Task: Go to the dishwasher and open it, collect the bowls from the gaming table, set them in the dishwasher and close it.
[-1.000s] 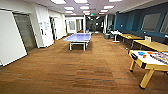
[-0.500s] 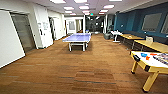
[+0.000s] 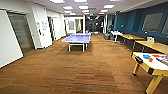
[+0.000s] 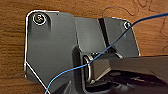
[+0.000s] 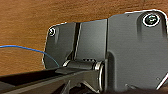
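The gaming table [image 3: 145, 64], white-topped with a yellow edge and legs, stands at the right of the head view. On it lie a blue bowl [image 3: 146, 56], an orange bowl [image 3: 150, 60] and a red-orange bowl [image 3: 156, 55], beside a many-coloured game board [image 3: 163, 60]. The dishwasher is out of view. Both wrist views look down past the robot's dark plate onto brown floor, each crossed by a thin blue cable [image 4: 75, 70].
Brown carpet stretches ahead. A blue ping-pong table [image 3: 77, 38] stands mid-room. Yellow-topped tables [image 3: 152, 45] line the dark blue right wall, with a small white table [image 3: 116, 33] further back. White walls and a grey door [image 3: 21, 32] are on the left.
The head view has crept slightly forward, so the gaming table sits a little nearer. Nothing in the room has moved.
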Controlling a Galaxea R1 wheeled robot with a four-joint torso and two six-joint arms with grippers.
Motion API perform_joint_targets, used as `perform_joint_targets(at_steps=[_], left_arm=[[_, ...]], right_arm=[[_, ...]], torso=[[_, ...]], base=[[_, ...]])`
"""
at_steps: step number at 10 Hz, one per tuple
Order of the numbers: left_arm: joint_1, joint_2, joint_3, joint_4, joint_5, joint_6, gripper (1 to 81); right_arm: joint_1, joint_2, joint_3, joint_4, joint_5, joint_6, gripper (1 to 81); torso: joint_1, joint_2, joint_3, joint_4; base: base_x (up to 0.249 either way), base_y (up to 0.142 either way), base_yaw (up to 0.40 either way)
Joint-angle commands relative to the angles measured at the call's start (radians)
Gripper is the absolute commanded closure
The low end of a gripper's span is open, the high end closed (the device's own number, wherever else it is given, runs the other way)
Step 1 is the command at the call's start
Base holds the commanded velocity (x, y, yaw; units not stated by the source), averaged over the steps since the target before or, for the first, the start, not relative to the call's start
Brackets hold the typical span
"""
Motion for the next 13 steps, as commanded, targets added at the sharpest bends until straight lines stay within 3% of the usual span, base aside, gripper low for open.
perform_joint_targets(at_steps=[1,13], left_arm=[[-0.039,-0.003,0.006,0.002,0.045,0.003,1.0],[-0.039,0.004,0.006,0.005,0.046,0.003,1.0]], right_arm=[[0.047,0.000,0.015,-0.013,-0.049,-0.003,1.0],[0.047,0.002,0.012,-0.013,-0.049,-0.003,1.0]], torso=[[0.000,0.000,0.000,0.000],[0.000,0.000,0.000,0.000]], base=[[0.185,0.000,0.000],[0.183,0.000,0.000]])
